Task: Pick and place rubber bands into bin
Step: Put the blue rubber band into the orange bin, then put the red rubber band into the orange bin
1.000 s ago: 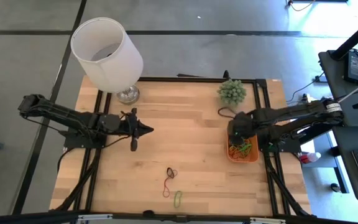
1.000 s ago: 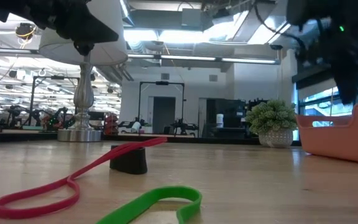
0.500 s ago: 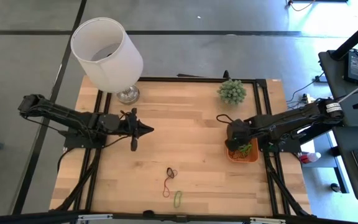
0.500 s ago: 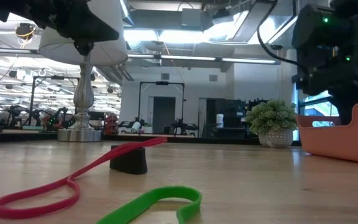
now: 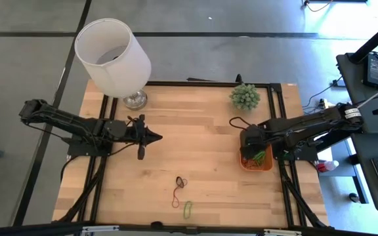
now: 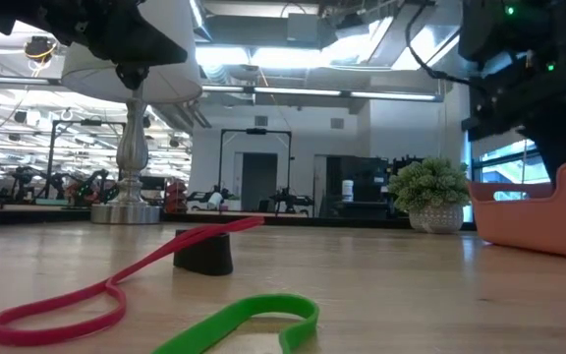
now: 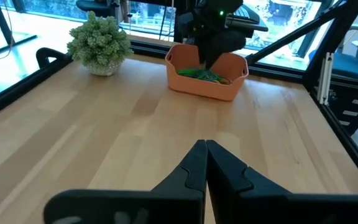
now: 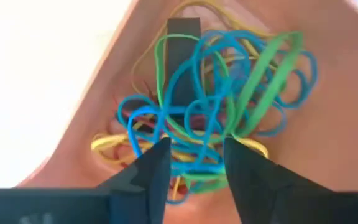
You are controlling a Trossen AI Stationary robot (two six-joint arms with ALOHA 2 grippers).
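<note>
The orange bin (image 5: 265,166) stands at the table's right edge and holds a heap of blue, green, yellow and red rubber bands (image 8: 210,99). My right gripper (image 8: 197,152) hangs open just over that heap, pointing down into the bin (image 7: 207,87). A dark band (image 5: 182,181), a red band (image 5: 175,196) and a green band (image 5: 188,210) are on the table near its front edge, in the middle. My left gripper (image 5: 157,137) is shut and waits left of the table's middle, clear of everything. My right gripper stands open over the heap of rubber bands in the bin, its fingers (image 8: 157,165) coming from above. Whether the fingertips touch the topmost bands cannot be told.
A white lamp (image 5: 113,54) stands at the back left on its metal foot (image 5: 135,99). A small green plant (image 5: 245,96) sits behind the bin at the back right. Bare wood lies between the two arms.
My right gripper has come down a little toward the bin and the table's near edge, and now covers more of the bin from above. The bands on the table have not moved.
</note>
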